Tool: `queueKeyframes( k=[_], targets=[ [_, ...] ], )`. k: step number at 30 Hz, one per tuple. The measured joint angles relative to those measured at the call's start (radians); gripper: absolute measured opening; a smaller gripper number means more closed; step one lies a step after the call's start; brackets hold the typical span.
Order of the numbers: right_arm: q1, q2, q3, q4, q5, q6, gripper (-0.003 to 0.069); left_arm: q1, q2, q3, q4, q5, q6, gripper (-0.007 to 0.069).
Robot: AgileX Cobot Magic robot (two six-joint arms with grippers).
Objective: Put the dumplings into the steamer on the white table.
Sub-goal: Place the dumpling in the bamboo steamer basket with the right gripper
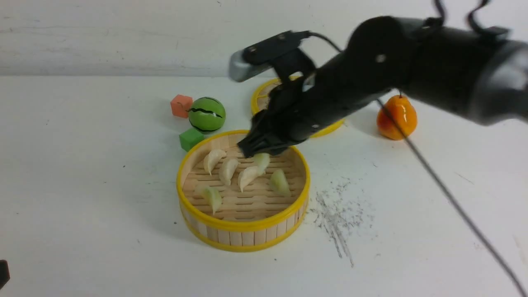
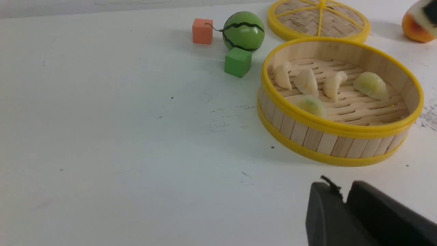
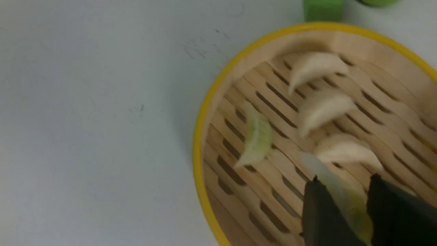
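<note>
The steamer point(image 1: 243, 226) stands on the white table point(image 1: 82, 185), near its middle. On its slats lie three cream-white dumplings point(image 1: 228, 170) in a row and two green ones point(image 1: 279, 181). My right gripper point(image 1: 251, 150) hangs over the far side of the basket, shut on a third green dumpling point(image 3: 348, 205), which sticks out between the fingers point(image 3: 321, 212) well above the slats. My left gripper point(image 2: 343, 191) is slightly open and empty, low over bare table in front of the steamer point(image 2: 341, 130).
The woven lid point(image 1: 260, 98) lies behind the steamer, partly hidden by my right arm. A green cube point(image 1: 191, 138), a watermelon ball point(image 1: 207, 114) and an orange cube point(image 1: 181, 105) sit back left. An orange fruit point(image 1: 397, 117) sits at the right. A cable point(image 1: 445, 194) hangs over the table.
</note>
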State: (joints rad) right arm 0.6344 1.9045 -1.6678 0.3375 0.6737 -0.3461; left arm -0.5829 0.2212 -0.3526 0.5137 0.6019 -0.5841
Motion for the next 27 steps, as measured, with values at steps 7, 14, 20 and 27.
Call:
queueKeyframes(
  k=[7, 14, 20, 27],
  targets=[
    [0.029, 0.232, -0.107, -0.026, -0.002, -0.057, 0.0177, 0.000, 0.000, 0.000, 0.000, 0.002, 0.000, 0.0094],
    [0.028, 0.281, -0.114, -0.035, -0.005, 0.003, 0.0177, 0.000, 0.000, 0.000, 0.000, 0.003, 0.000, 0.0101],
    [0.028, 0.291, -0.119, -0.036, -0.009, 0.069, 0.0219, 0.000, 0.000, 0.000, 0.000, 0.002, 0.000, 0.0101],
    [0.028, 0.301, -0.128, -0.074, -0.010, 0.218, 0.0299, 0.000, 0.000, 0.000, 0.000, 0.000, 0.000, 0.0108]
  ],
)
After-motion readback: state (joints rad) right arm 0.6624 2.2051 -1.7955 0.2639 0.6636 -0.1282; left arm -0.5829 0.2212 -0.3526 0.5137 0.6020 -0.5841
